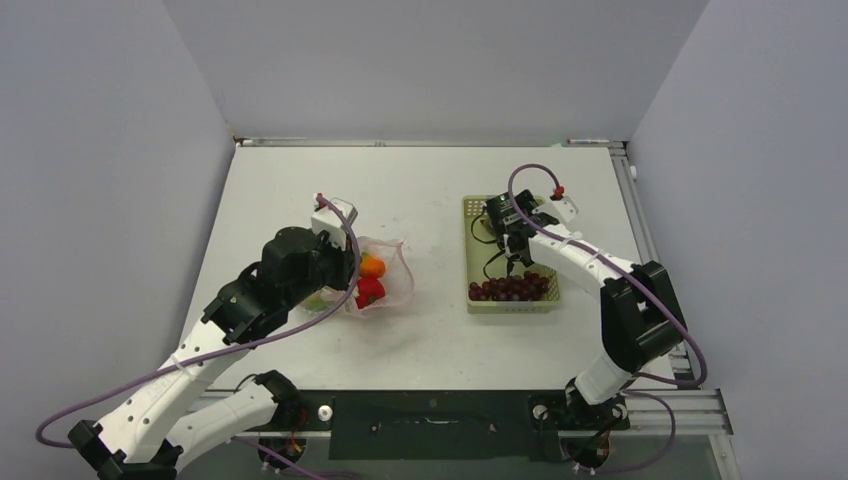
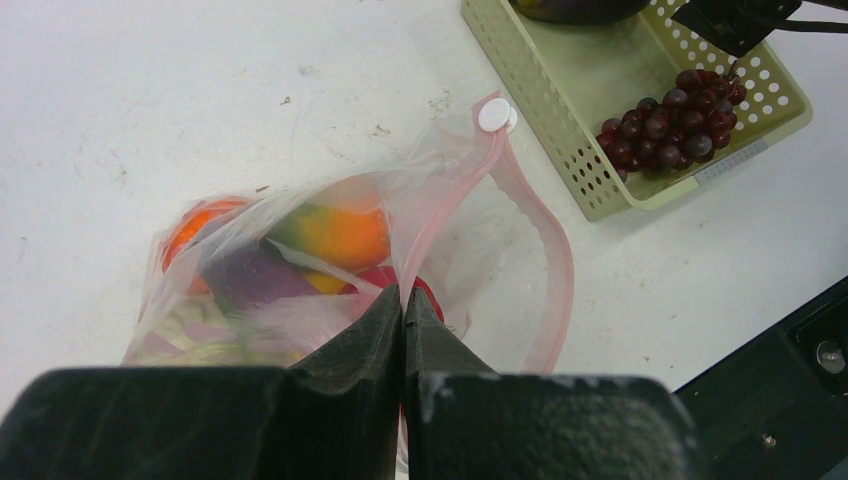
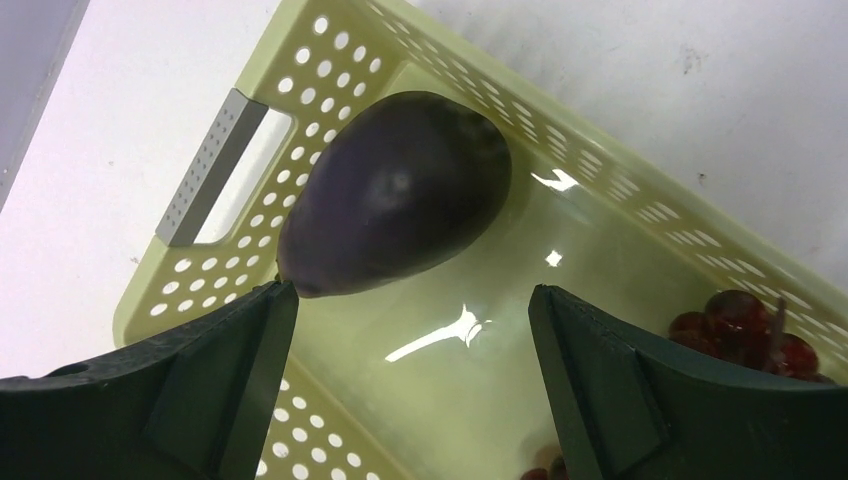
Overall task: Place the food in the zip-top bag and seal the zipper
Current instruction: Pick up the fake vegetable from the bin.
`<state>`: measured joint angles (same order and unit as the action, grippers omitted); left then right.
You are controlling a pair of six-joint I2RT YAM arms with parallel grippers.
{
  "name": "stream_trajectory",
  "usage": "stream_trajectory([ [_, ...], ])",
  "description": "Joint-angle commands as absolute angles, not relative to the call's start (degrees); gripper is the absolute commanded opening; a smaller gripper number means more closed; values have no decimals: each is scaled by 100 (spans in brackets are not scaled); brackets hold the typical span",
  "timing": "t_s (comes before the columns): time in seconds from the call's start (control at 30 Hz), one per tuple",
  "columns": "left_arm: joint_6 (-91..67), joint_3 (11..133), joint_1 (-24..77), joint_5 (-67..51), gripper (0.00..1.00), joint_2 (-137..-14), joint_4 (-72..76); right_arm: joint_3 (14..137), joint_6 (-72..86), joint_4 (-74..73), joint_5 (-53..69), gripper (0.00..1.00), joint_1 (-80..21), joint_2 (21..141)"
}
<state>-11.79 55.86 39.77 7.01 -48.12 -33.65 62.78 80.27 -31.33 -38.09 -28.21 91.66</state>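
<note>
The clear zip-top bag (image 1: 392, 283) lies left of centre, its mouth held open. It holds a mango (image 1: 372, 264) and a red bell pepper. In the left wrist view the bag (image 2: 450, 190) also shows a purple piece (image 2: 255, 275) and an orange (image 2: 195, 225) one. My left gripper (image 2: 405, 300) is shut on the bag's mouth edge, where the pink zipper (image 2: 555, 270) loops away. My right gripper (image 3: 412, 300) is open low inside the basket (image 3: 330, 60). The dark purple eggplant (image 3: 395, 195) lies just beyond its left fingertip. The dark red grapes (image 1: 512, 288) lie at the basket's near end.
The pale yellow-green mesh basket (image 1: 474, 210) stands right of centre. A white slider (image 2: 494, 114) sits at the far end of the zipper. A black rail (image 1: 430, 412) runs along the table's front edge. Grey walls stand on three sides.
</note>
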Motion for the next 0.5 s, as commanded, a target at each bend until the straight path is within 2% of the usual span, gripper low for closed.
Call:
stream_trajectory([
  [0.0,-1206,5660,3996,638,0,-4720,-3084,6381,8317,-2731,-3566,90,-2689,9316],
  [0.47,-1204,5660,3998,638,0,-4753,-3086,6464,8523,-2389,-3277,91,-2303,9900],
])
